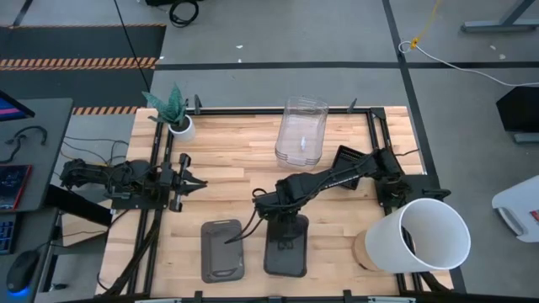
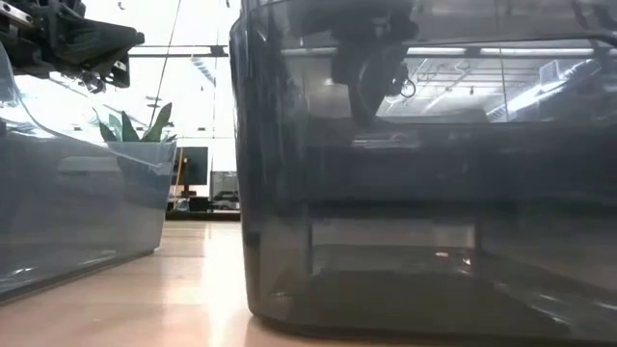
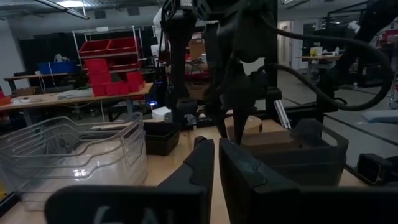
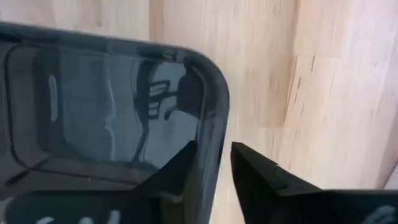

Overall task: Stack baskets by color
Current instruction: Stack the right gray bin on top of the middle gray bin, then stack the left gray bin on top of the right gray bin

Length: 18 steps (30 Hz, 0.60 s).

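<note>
Wooden table (image 1: 244, 160) carries three piles in the high view: a clear stack (image 1: 301, 130) at upper centre, a grey stack (image 1: 222, 250) at lower centre-left and a black stack (image 1: 286, 245) just right of it. Sorting looks close to finished, though I cannot count each pile. Right gripper (image 1: 278, 210) hangs over the black stack's rim, fingers slightly apart, straddling it. Left gripper (image 1: 190, 180) waits centre-left, fingers together, empty.

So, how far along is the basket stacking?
Done: the clear baskets sit nested in one stack. In hand: the right gripper straddles the rim of a dark grey basket, jaws open. Remaining: a second dark grey basket lies separate beside it.
</note>
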Available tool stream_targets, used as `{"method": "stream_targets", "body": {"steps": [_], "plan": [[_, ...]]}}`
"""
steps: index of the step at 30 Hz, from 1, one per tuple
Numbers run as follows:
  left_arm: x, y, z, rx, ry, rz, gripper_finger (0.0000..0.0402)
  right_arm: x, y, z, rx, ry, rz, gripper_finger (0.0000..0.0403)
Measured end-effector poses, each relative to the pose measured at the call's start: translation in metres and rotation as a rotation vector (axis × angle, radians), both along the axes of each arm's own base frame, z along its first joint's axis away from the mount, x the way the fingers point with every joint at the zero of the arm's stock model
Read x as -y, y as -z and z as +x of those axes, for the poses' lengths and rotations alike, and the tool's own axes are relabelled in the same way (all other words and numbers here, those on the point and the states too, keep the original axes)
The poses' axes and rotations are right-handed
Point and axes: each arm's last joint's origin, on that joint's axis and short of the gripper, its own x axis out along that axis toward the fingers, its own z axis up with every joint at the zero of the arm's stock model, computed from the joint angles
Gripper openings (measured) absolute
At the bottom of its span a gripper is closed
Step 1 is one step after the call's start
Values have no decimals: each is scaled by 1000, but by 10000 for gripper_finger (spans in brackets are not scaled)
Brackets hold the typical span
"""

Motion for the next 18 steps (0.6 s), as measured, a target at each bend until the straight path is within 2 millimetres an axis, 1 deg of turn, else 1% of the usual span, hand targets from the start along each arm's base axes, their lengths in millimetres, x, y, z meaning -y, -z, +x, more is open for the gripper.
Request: {"method": "stream_targets", "body": {"steps": [5,9,13,18], "plan": [[0,0,0,1,0,0,29,5,-20,-7,50,-8,14,129],[0,0,0,0,0,0,35,5,-35,-4,176,-100,19,132],[0,0,0,0,0,0,35,-2,-46,13,404,-161,37,131],[0,0,0,0,0,0,28,-8,-47,35,650,-157,73,130]]}}
